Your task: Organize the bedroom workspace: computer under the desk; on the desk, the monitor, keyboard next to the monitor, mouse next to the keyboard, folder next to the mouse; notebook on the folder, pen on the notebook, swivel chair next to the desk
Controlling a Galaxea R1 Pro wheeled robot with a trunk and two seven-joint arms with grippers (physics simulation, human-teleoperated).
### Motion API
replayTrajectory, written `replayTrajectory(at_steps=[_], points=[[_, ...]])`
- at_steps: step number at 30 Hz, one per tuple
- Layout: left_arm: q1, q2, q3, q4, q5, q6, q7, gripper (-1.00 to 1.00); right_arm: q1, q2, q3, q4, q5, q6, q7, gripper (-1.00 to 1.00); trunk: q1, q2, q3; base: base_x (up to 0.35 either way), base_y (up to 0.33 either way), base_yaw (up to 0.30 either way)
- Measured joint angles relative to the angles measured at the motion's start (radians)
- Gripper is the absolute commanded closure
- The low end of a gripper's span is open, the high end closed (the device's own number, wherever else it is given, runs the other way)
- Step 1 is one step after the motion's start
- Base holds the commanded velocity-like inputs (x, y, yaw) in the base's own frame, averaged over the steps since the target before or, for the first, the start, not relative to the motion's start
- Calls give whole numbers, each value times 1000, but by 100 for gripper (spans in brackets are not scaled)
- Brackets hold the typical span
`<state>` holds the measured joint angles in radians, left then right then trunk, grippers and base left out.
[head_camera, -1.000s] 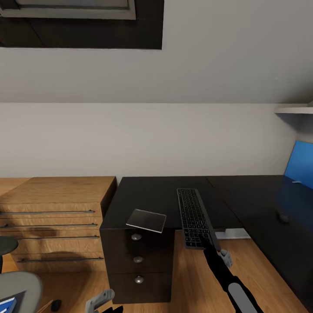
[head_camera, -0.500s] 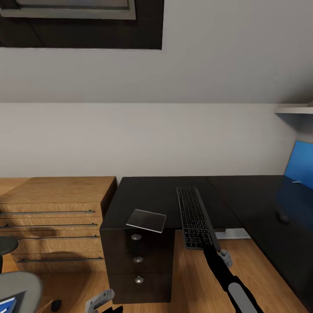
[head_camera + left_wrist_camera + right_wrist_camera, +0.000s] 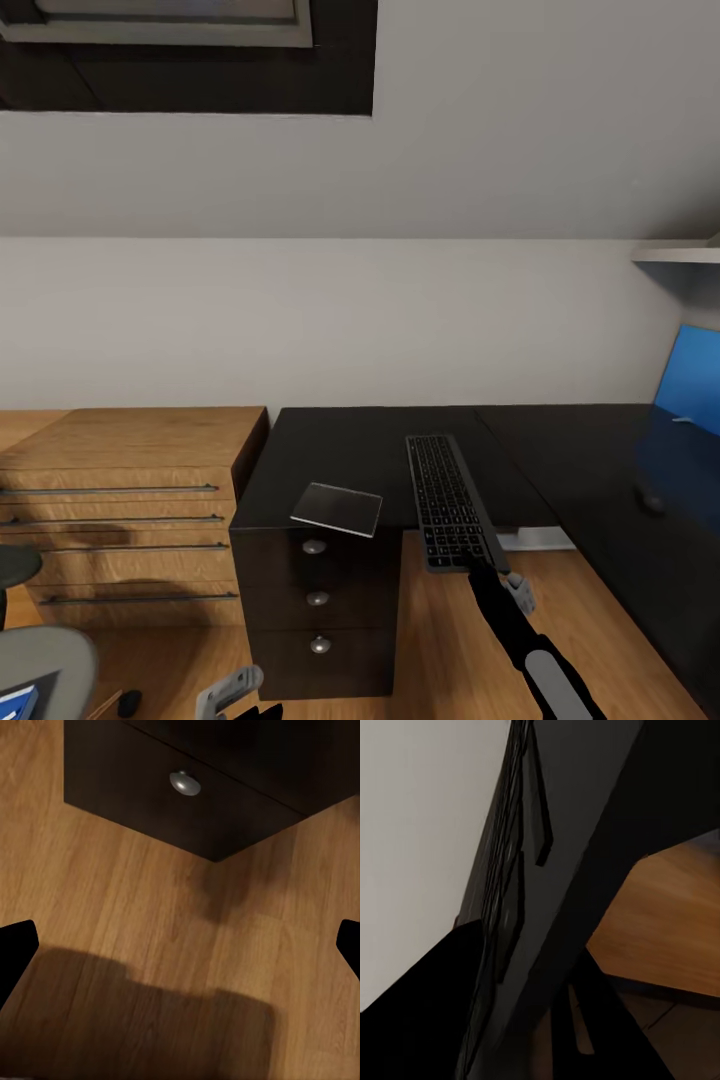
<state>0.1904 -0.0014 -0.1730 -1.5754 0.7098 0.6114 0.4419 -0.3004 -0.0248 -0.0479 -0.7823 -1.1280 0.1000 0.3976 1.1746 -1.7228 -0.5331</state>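
Note:
A dark keyboard (image 3: pixel 446 498) is held up lengthwise over the black desk (image 3: pixel 350 445), its near end sticking out past the desk's front edge. My right gripper (image 3: pixel 490 570) is shut on that near end; the right wrist view shows the keyboard (image 3: pixel 519 870) edge-on and very close. A flat grey notebook (image 3: pixel 337 508) rests on the desk's front left corner. The blue monitor (image 3: pixel 695 385) stands at the far right. At the bottom left are the grey swivel chair (image 3: pixel 45 655) and a corner of the blue folder (image 3: pixel 15 700). My left gripper (image 3: pixel 180 945) hangs open, low above the floor.
Under the desk corner stands a dark drawer unit (image 3: pixel 318 598) with round knobs (image 3: pixel 184 783). A wooden dresser (image 3: pixel 120 500) adjoins it on the left. A small dark object (image 3: pixel 128 702) lies on the wood floor. A dark blob (image 3: pixel 650 498) sits on the desk's right wing.

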Motion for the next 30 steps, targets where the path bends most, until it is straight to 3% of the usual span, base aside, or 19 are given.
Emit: replayTrajectory(at_steps=[16, 18, 24, 28, 30], points=[[0, -1, -3, 6, 1, 0, 1, -100, 2, -17, -2, -29, -4, -1, 4, 100, -61, 112, 50, 0, 0, 0], [0, -3, -10, 33, -5, 0, 1, -100, 8, -18, -2, -122, -5, -1, -1, 100, -69, 126, 56, 0, 0, 0], [0, -3, -13, 80, -19, -1, 1, -100, 54, -20, -2, -256, -2, 0, -12, 100, -92, 168, 75, 0, 0, 0], [0, -5, -15, 164, -53, -15, -1, -100, 91, -28, -3, -336, -1, 4, -31, 100, -107, 196, 88, 0, 0, 0], [0, -4, -14, 202, -80, -45, -3, -100, 116, -46, -3, -380, -2, 6, -35, 100, -115, 210, 94, 0, 0, 0]])
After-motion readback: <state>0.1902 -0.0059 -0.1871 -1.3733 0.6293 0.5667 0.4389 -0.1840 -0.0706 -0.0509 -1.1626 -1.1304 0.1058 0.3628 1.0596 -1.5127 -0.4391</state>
